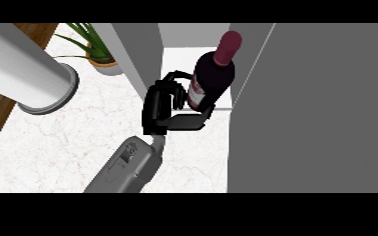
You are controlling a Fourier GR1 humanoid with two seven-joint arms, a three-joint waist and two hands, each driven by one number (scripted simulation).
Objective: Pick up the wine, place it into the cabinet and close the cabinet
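Head view: the wine bottle (215,72) is seen at the mouth of the cabinet (140,55), leaning slightly, its red-capped neck towards the upper right. The lower body of the bottle is enclosed by the curled fingers and thumb of the left hand (164,107). The base is hidden, so contact with the white shelf (181,55) cannot be told. The bottle lies just beside the large grey panel (303,110) on its right; the hand is right beside the edge of the cabinet's left wall. Bare shelf is shown behind the bottle. Open marbled counter (66,145) extends to the left of the forearm. Farther left, a potted plant (100,55) and a pale cylinder (33,72) are located, well apart from the bottle.
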